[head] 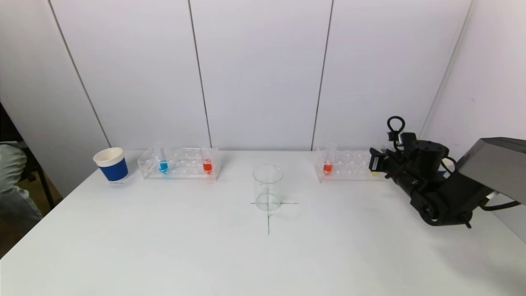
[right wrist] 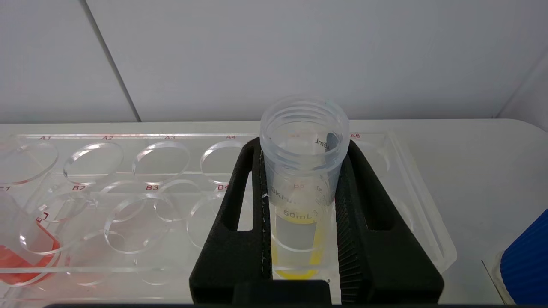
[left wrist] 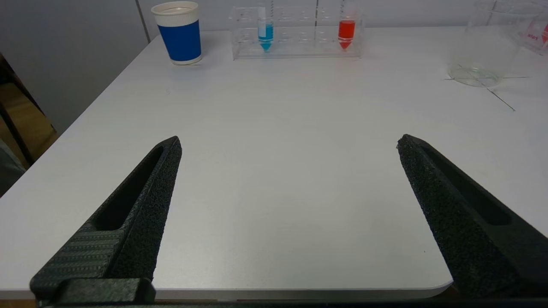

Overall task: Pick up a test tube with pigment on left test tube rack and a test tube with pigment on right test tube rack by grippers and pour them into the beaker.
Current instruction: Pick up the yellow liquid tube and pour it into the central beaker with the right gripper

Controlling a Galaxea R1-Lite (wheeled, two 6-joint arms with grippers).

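Observation:
The left test tube rack point(head: 185, 164) holds a blue-pigment tube point(head: 162, 164) and a red-pigment tube point(head: 207, 165). On the right test tube rack point(head: 349, 166) a red-pigment tube point(head: 327, 166) stands at its left end. My right gripper point(head: 376, 162) is at that rack's right end. In the right wrist view it point(right wrist: 304, 145) is shut on a yellow-pigment test tube point(right wrist: 299, 201) that stands upright in the rack point(right wrist: 128, 171). An empty glass beaker point(head: 268, 187) stands at the table's middle. My left gripper point(left wrist: 289, 139) hangs open over the table's near left edge, holding nothing.
A blue paper cup point(head: 111, 164) stands left of the left rack. Another blue cup point(right wrist: 526, 261) sits just past the right rack's end. White wall panels close off the back. A black cross mark lies under the beaker.

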